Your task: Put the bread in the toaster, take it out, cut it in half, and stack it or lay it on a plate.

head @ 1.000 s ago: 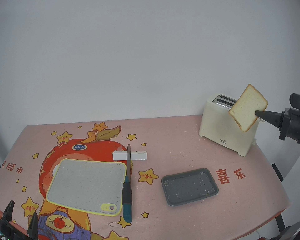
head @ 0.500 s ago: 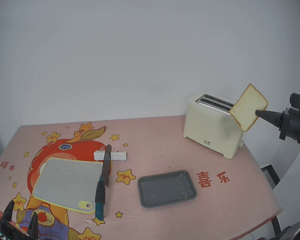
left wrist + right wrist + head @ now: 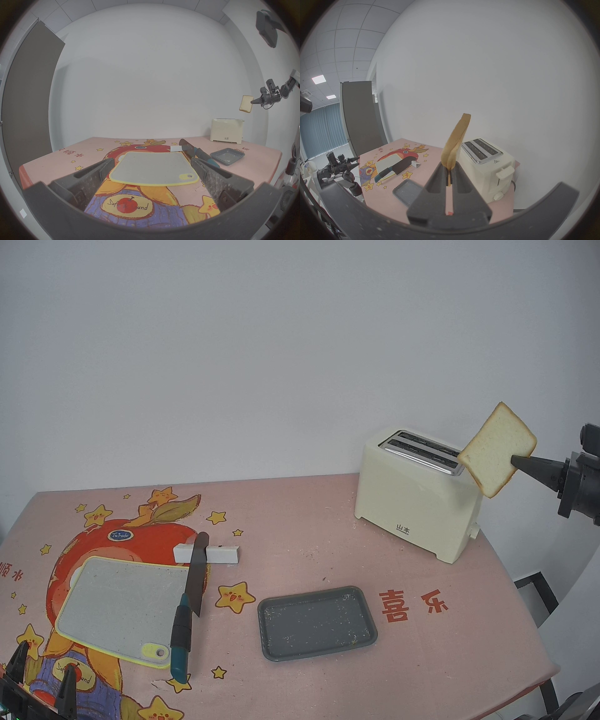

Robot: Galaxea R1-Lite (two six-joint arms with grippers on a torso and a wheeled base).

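A slice of white bread (image 3: 498,449) hangs in the air, tilted, just to the right of and above the cream toaster (image 3: 417,493), with my right gripper (image 3: 516,460) shut on its lower right edge. In the right wrist view the bread (image 3: 455,142) stands edge-on between the fingers, beside the toaster (image 3: 487,167) with its two empty slots. My left gripper (image 3: 151,170) is open, low at the table's near left corner, facing the grey cutting board (image 3: 153,163). A knife (image 3: 187,602) with a teal handle lies along the board's (image 3: 119,607) right edge. The dark grey rectangular plate (image 3: 317,622) is mid-table.
A small white block (image 3: 206,553) props the knife's blade behind the board. The pink printed tablecloth (image 3: 437,640) covers the table, whose right edge drops off just past the toaster. A white wall stands close behind.
The head view has shifted, so everything on the table sits further left in the picture. The bread and my right gripper keep the same place in the picture and now sit right of the toaster's slots.
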